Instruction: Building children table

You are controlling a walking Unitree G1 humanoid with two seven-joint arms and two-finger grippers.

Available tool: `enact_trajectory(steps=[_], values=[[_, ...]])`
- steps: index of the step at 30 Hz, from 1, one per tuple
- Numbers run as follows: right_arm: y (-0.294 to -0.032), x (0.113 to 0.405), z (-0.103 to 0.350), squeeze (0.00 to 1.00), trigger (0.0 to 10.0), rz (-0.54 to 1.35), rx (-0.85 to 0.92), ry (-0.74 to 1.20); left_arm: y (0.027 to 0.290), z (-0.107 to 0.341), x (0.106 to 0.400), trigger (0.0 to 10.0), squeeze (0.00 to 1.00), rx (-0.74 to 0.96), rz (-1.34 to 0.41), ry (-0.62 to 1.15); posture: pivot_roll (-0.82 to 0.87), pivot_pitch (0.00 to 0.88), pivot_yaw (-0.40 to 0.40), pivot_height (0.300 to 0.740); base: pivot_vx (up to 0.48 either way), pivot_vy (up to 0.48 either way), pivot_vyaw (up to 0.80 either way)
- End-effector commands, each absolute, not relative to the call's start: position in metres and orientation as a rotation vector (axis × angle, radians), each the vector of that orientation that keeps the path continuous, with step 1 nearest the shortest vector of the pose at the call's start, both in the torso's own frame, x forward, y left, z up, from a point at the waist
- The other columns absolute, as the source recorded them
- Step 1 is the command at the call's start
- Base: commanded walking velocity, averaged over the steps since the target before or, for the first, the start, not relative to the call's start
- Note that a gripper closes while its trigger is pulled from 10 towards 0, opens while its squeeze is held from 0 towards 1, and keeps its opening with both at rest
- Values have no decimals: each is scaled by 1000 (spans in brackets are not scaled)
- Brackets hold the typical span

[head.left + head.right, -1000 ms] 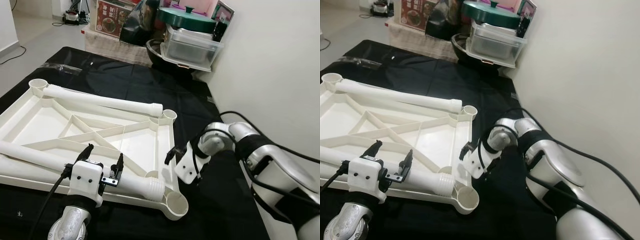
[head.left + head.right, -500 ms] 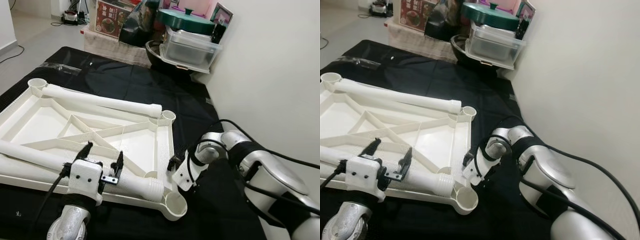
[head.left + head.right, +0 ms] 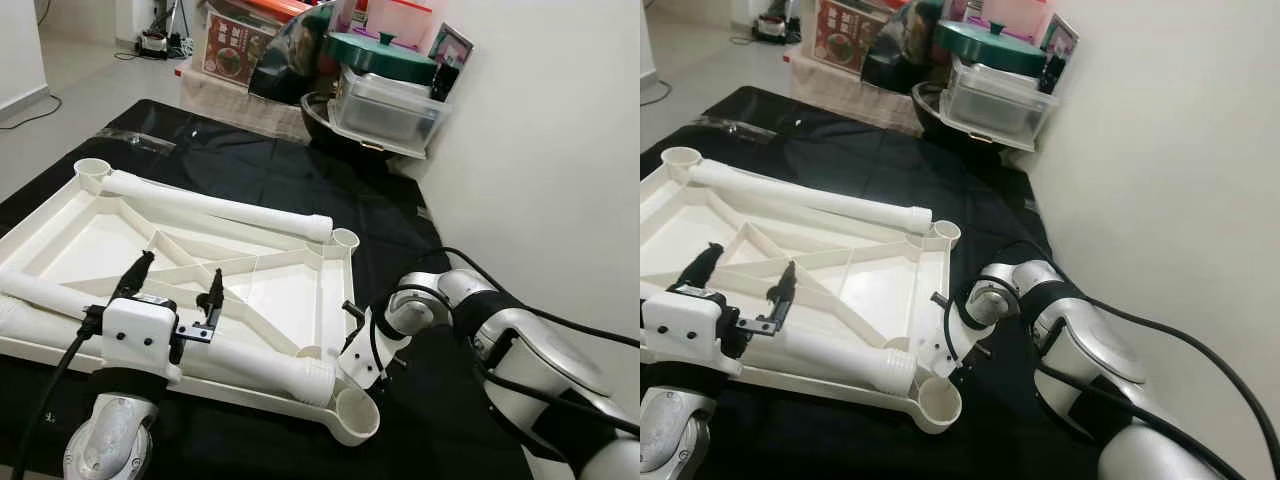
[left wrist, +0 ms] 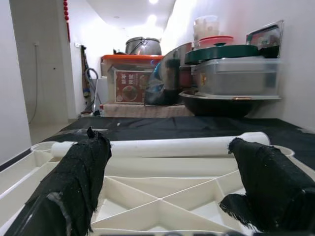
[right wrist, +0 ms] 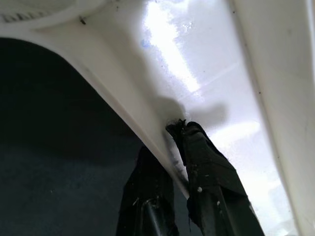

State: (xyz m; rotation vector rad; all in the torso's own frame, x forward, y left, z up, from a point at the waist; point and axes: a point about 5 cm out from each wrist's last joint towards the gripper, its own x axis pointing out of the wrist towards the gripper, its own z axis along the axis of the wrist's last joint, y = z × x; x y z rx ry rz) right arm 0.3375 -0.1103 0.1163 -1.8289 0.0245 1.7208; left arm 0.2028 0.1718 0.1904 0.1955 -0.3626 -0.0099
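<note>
Right hand [image 5: 179,162] pinching smooth white plastic tabletop [image 3: 330,300] rim

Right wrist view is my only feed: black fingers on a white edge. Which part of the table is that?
Observer: The right end effector straddles the right-hand rim of the upturned tabletop, close to the near corner socket.
Operator: Where's the other arm?
Observer: The left end effector hovers open above a near leg tube lying along the near edge.
Operator: Any other legs?
Observer: A far leg tube lies along the far rim.
</note>
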Motion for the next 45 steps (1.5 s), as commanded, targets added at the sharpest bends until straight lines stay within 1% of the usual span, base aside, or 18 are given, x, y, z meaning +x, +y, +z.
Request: enact_trajectory(steps=[1, 7, 9, 10, 11, 12, 13, 14, 15, 17, 18, 22, 30, 35, 40, 42, 43, 45], values=[[-118, 339, 119, 0, 0, 1637, -1653, 44, 179, 192, 199, 10000, 0, 213, 21, -360, 211, 0, -257, 740, 0, 0, 0], [-117, 342, 126, 0, 0, 1579, -1495, 62, 204, 195, 191, 10000, 0, 259, 139, -346, 213, 0, -252, 740, 0, 0, 0], [-117, 342, 126, 0, 0, 1579, -1495, 62, 204, 195, 191, 10000, 0, 259, 139, -346, 213, 0, -252, 740, 0, 0, 0], [-118, 346, 126, 0, 0, 1525, -1404, 105, 210, 196, 189, 10000, 0, 273, 164, -344, 214, 0, -252, 740, 0, 0, 0], [-118, 346, 126, 0, 0, 1525, -1404, 105, 210, 196, 189, 10000, 0, 273, 164, -344, 214, 0, -252, 740, 0, 0, 0], [-118, 348, 123, 0, 0, 1463, -1279, 167, 214, 197, 188, 10000, 0, 280, 178, -344, 212, 0, -247, 740, 0, 0, 0], [-118, 348, 123, 0, 0, 1463, -1279, 167, 214, 197, 188, 10000, 0, 280, 178, -344, 212, 0, -247, 740, 0, 0, 0], [-118, 350, 119, 0, 0, 1407, -1143, 230, 214, 198, 188, 10000, 0, 282, 183, -344, 211, 0, -245, 740, 0, 0, 0], [-118, 350, 119, 0, 0, 1407, -1143, 230, 214, 198, 188, 10000, 0, 282, 183, -344, 211, 0, -245, 740, 0, 0, 0], [-120, 351, 110, 0, 0, 1336, -922, 339, 208, 197, 190, 10000, 0, 273, 171, -344, 210, 0, -242, 740, 0, 0, 0], [-120, 351, 110, 0, 0, 1336, -922, 339, 208, 197, 190, 10000, 0, 273, 171, -344, 210, 0, -242, 740, 0, 0, 0], [-125, 352, 104, 0, 0, 1254, -715, 421, 207, 196, 190, 10000, 0, 265, 166, -341, 202, 0, -239, 740, 0, 0, 0], [-130, 349, 96, 0, 0, 1154, -576, 434, 207, 196, 192, 10000, 0, 258, 158, -338, 180, 0, -221, 740, 0, 0, 0], [-126, 327, 100, 0, 0, 1153, -498, 424, 204, 194, 197, 10000, 0, 249, 134, -335, 156, 0, -205, 740, 0, 0, 0], [-128, 320, 101, 0, 0, 1145, -480, 455, 203, 193, 199, 10000, 0, 246, 125, -333, 156, 0, -205, 740, 0, 0, 0], [-128, 319, 101, 0, 0, 1118, -460, 468, 201, 192, 200, 10000, 0, 243, 122, -333, 146, 0, -206, 740, 0, 0, 0], [-129, 322, 102, 0, 0, 1017, -416, 466, 199, 191, 201, 10000, 0, 239, 120, -330, 142, 0, -208, 740, 0, 0, 0], [-129, 325, 101, 0, 0, 959, -388, 460, 199, 190, 201, 10000, 0, 237, 120, -329, 142, 0, -208, 740, 0, 0, 0]])
